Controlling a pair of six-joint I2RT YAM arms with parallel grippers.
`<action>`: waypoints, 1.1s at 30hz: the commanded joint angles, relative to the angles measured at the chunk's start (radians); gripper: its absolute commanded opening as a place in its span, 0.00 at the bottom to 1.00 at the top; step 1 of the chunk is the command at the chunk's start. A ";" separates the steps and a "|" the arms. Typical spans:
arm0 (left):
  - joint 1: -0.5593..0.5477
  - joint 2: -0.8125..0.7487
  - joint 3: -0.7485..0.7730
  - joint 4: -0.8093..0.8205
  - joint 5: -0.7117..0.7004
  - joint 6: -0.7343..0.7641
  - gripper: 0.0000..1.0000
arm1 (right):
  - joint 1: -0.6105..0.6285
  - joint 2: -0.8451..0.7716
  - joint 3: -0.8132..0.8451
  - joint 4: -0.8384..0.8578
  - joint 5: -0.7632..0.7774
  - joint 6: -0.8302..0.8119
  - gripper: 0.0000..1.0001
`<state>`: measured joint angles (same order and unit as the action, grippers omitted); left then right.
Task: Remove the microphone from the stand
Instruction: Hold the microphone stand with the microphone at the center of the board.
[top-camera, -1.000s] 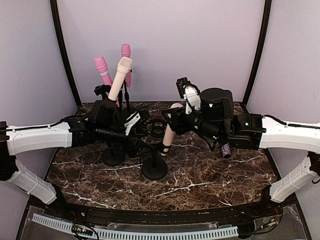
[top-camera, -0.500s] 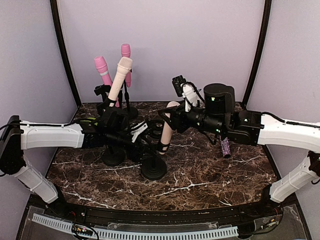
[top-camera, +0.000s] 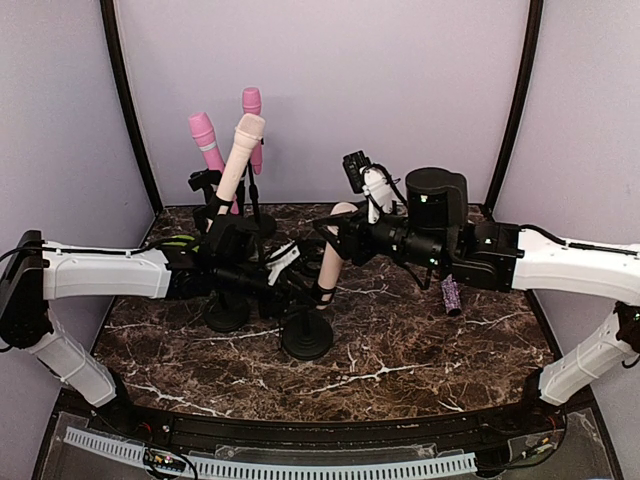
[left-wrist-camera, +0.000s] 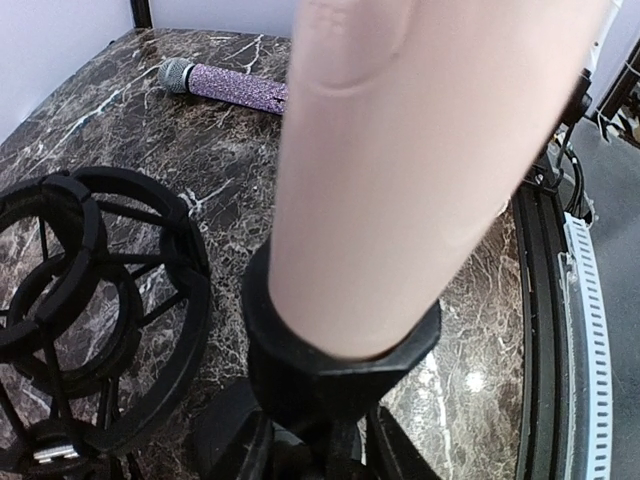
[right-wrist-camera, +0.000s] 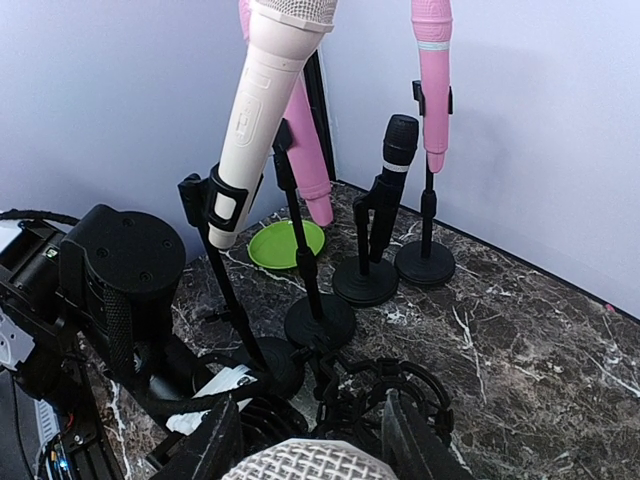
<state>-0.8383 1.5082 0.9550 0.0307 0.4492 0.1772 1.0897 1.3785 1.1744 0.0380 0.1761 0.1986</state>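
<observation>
Pinching the mesh head of the peach microphone (top-camera: 333, 262) between the fingers (right-wrist-camera: 215, 445) of the right gripper (top-camera: 345, 230), grasping it from the side. Seating its lower end in the black clip (left-wrist-camera: 335, 345) of the round-based stand (top-camera: 307, 338) near the middle of the table (top-camera: 430, 350), leaning the body up and toward the right arm. Holding the left gripper (top-camera: 300, 275) low on that stand, just under the clip and beside the stem; not being able to tell from either view whether clamped there or loose.

Crowding the stand with a black shock mount (left-wrist-camera: 90, 300), just beside the clip. Sharing the back left of the table with a cream microphone (top-camera: 240, 155) tilted in its own clip, a pink microphone (top-camera: 205, 140) and a second pink microphone (top-camera: 251, 110) behind it, and a short black microphone (right-wrist-camera: 393, 165), each on a thin stem with a round black base, all well apart from the grasped one. Showing a green dish (right-wrist-camera: 285, 243) flat among those bases. Having a purple glitter microphone (top-camera: 451, 297) lying on its side near the right arm, apart from the stand.

Resting everything on a dark brown marble-patterned top veined in white. Closing the scene in with pale lilac walls (top-camera: 330, 80) and black poles (top-camera: 128, 110) curving up at the rear corners; edging the near side with a white slotted strip (top-camera: 300, 465).
</observation>
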 joint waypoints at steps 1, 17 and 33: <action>-0.014 -0.010 0.007 0.015 -0.020 0.020 0.25 | -0.005 -0.001 -0.003 0.093 -0.025 0.020 0.34; -0.030 0.000 0.011 -0.017 -0.076 0.068 0.00 | -0.087 -0.002 0.049 0.035 -0.144 0.046 0.32; -0.046 0.015 0.012 -0.019 -0.130 0.067 0.00 | -0.080 0.090 0.197 -0.155 0.143 0.273 0.31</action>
<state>-0.8684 1.5185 0.9607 0.0349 0.3405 0.2134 1.0142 1.4586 1.3117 -0.1402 0.2317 0.3962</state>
